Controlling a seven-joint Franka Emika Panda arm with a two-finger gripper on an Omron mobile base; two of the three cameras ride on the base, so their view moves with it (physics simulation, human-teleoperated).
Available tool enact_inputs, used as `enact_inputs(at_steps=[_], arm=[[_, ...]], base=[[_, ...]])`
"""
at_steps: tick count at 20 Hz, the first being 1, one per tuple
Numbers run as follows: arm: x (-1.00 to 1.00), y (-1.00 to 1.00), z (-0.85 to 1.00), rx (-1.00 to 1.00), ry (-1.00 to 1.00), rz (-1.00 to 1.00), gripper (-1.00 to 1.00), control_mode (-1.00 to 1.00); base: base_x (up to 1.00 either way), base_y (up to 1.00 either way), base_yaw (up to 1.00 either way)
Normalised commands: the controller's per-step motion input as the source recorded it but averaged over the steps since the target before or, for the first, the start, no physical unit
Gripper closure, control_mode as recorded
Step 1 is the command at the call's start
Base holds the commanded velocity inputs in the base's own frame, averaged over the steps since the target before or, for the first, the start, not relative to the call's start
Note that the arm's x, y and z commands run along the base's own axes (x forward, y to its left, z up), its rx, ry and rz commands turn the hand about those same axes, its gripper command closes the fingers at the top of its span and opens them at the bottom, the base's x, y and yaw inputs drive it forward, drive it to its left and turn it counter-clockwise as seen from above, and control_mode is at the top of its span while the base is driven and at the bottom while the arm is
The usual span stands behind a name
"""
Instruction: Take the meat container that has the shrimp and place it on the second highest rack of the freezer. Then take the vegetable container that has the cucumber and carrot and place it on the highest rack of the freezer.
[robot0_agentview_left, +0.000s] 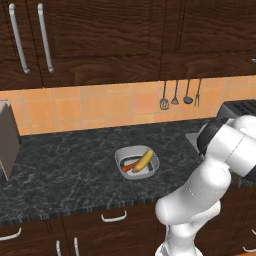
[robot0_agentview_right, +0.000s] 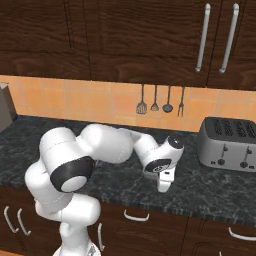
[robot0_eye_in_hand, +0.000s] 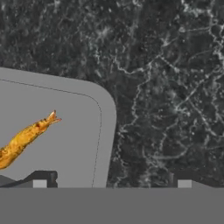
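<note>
Light is even and flat across all three views, with no single source to be told. The dark marbled desk (robot0_agentview_left: 65, 170) and the brown cupboards (robot0_agentview_left: 100, 35) read dim, while the orange tiled wall (robot0_agentview_left: 100, 107) is bright. Shadows are faint: a soft dark patch lies under the bowl (robot0_agentview_left: 136, 162). The white arm (robot0_agentview_right: 100, 150) shows smooth shading and no hard glare. The hand view is coarse and soft, the shrimp (robot0_eye_in_hand: 24, 140) blurred at its edges.
</note>
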Motion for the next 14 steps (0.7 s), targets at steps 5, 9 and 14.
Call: enact_inputs(at_steps=[5, 9, 14], arm=[[0.15, 0.00, -0.21, 0.01, 0.00, 0.00, -1.00, -1.00], [0.27, 0.00, -0.10, 0.04, 0.01, 0.00, -1.00, -1.00], [0.16, 0.00, -0.13, 0.02, 0.00, 0.00, -1.00, -1.00]], base=[[0.00, 0.00, 0.00], [0.00, 0.00, 0.00], [0.00, 0.00, 0.00]])
